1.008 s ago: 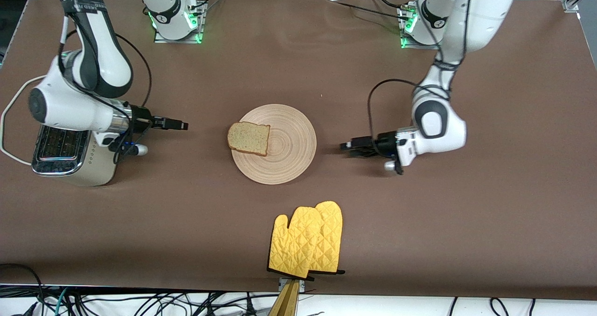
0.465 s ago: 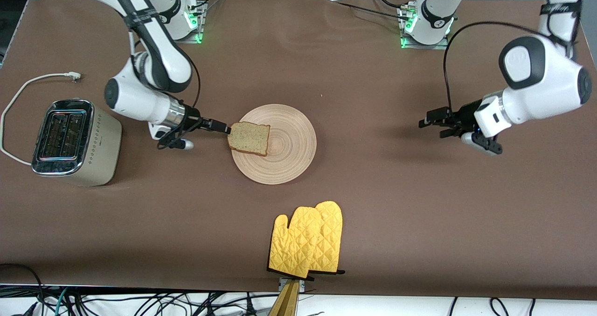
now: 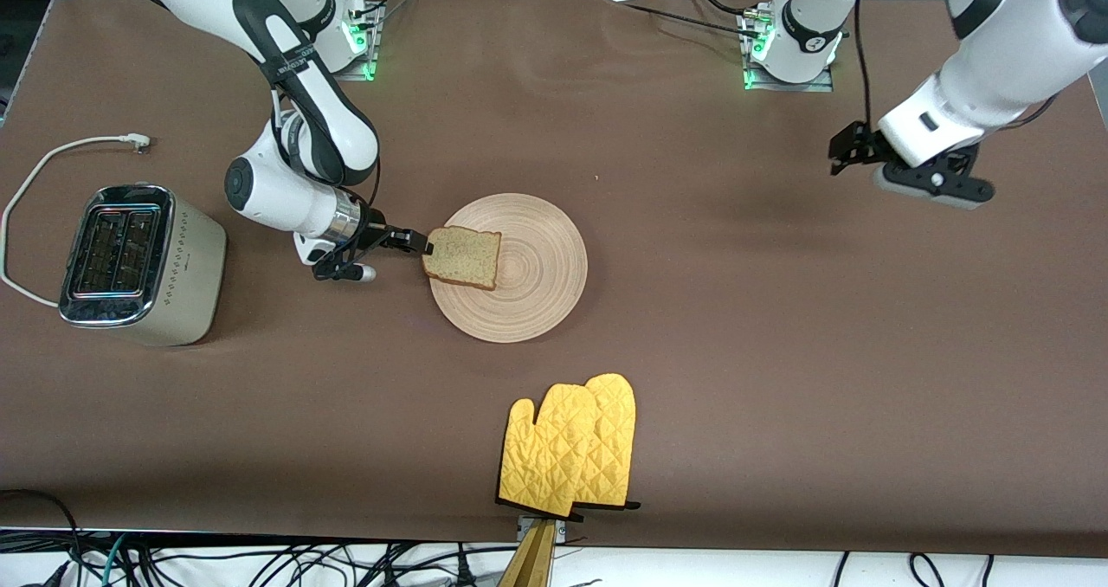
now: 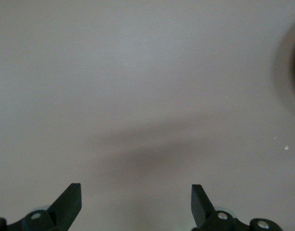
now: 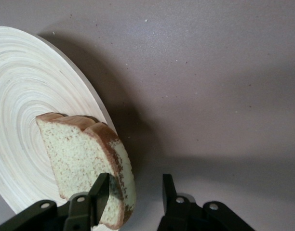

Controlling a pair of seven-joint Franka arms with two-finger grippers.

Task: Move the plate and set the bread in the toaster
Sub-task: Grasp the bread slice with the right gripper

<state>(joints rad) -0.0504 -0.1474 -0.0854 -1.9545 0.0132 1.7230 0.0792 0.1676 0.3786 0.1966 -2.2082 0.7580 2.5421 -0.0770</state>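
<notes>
The bread (image 3: 463, 258) lies on the plate (image 3: 537, 284), overhanging the rim toward the right arm's end of the table. My right gripper (image 3: 424, 242) is low at that overhanging crust. It is open, its fingers straddling the slice's edge (image 5: 77, 154): one finger (image 5: 100, 190) lies against the bread's face, the other (image 5: 167, 190) stands off with a gap. The plate (image 5: 22, 96) lies under the slice. The toaster (image 3: 130, 262) stands near the right arm's end, slots up. My left gripper (image 3: 844, 154) hangs open and raised over bare table (image 4: 136, 202), holding nothing.
A pair of yellow oven mitts (image 3: 571, 444) lies near the table's front edge, nearer the camera than the plate. The toaster's white cord (image 3: 52, 163) loops across the cloth toward the right arm's end.
My right gripper has stayed at the bread's edge and its fingers have drawn closer together. The left arm has lifted and swung farther from the plate, toward its own end.
</notes>
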